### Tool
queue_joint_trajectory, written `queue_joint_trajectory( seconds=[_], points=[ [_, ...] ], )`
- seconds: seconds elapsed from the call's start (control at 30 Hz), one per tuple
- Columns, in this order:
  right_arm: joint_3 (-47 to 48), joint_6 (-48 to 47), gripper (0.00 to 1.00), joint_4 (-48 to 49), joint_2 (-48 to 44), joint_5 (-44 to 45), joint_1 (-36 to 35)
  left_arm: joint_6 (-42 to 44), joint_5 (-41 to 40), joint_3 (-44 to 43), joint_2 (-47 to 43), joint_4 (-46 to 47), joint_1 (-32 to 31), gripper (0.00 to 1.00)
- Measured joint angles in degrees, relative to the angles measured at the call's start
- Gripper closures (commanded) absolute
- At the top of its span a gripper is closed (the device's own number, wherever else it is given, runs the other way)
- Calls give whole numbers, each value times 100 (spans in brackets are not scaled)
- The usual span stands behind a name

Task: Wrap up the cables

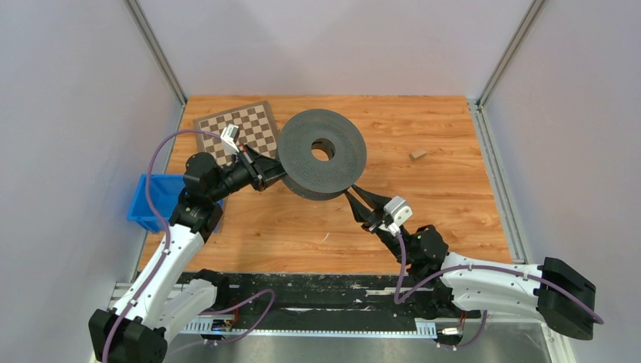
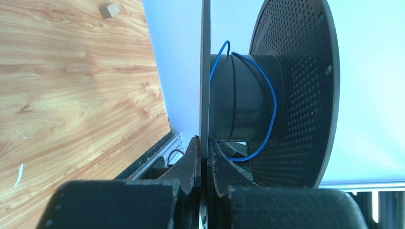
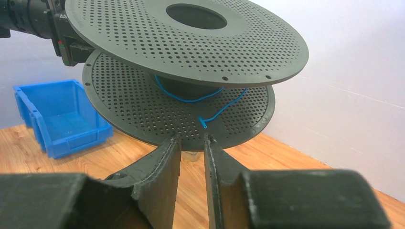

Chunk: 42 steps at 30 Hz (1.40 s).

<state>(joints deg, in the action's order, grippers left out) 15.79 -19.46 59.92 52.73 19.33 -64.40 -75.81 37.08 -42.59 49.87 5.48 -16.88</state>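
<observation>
The tilted spool (image 1: pixel 321 155) is clamped by one disc's rim in the closed left gripper (image 2: pixel 206 151), and the right gripper (image 3: pixel 191 142), slightly parted and empty, points straight at the blue cable (image 3: pixel 191 98) looped loosely round the hub (image 2: pixel 243 95), its free end (image 3: pixel 204 122), hidden from overhead, lying just ahead.

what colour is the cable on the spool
Bright blue; the cable loops around the dark spool's core, clearest in the left wrist view.
</observation>
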Motion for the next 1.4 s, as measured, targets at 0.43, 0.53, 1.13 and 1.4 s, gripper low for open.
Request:
queue_joint_trajectory(
  seconds=[0.43,0.53,1.13,1.4],
  points=[
    [20,-61,73,249,129,118,0,-22,15,0,0,7,0,100],
    [44,-48,73,284,129,131,0,-20,15,0,0,9,0,100],
    [308,22,87,511,584,164,11,-48,15,52,0,79,0,100],
    [352,63,80,579,772,175,22,-66,15,68,0,81,0,100]
  ],
)
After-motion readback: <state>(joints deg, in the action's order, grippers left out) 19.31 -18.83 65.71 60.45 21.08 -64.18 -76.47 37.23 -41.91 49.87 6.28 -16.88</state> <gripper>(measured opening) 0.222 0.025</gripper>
